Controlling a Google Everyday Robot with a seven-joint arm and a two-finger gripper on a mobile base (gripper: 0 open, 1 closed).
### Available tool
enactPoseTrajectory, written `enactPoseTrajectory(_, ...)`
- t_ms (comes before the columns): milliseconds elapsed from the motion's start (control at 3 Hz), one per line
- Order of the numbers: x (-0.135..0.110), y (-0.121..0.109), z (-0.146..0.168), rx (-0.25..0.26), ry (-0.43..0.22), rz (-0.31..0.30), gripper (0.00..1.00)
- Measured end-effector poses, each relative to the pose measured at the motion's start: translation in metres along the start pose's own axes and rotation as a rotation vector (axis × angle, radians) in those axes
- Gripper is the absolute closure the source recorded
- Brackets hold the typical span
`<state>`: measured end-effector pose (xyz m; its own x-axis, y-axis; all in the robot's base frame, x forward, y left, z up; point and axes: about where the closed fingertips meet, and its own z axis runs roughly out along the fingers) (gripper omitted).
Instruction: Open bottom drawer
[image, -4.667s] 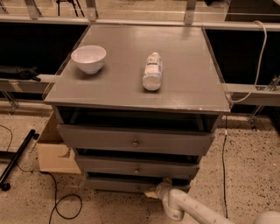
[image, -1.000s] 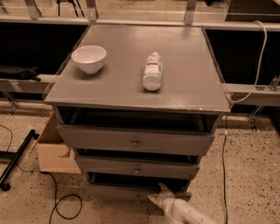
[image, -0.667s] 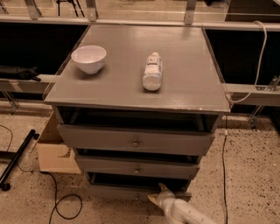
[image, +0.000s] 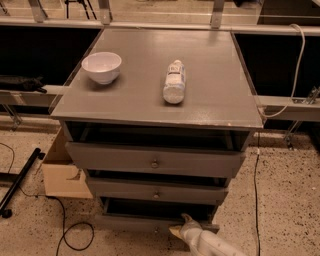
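The bottom drawer (image: 125, 221) is sitting lowest of the three in the grey cabinet, close to the floor. Its slim front is standing slightly forward, with a dark gap showing above it. Its small round knob (image: 156, 230) is showing near the middle of the front, at the lower edge of the view. The hand (image: 181, 225) is just to the right of that knob, against the right part of the drawer front. Its white arm (image: 212, 246) is reaching in from the bottom right corner. Whether the hand is spread or pressed together cannot be told.

Above, the middle drawer (image: 125, 188) and the top drawer (image: 110, 155) are also standing slightly out, each showing one knob.

On the grey surface (image: 215, 80) a white bowl (image: 101, 66) is sitting upright near the left edge. A white bottle (image: 174, 81) is lying on its side near the middle, well apart from the bowl.

A cardboard box (image: 60, 176) is standing on the speckled floor (image: 285, 200) against the cabinet's left side. A black cable (image: 64, 231) is curling in front of it, and a black pole (image: 20, 181) is slanting further left.
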<state>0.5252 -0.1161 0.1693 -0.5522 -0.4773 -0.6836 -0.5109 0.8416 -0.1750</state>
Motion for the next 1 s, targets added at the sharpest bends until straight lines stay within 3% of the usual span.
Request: enactPoseTrajectory(1000, 0.0024, 0.0031, -0.0103, -0.003, -0.001, 0.006, 1.0)
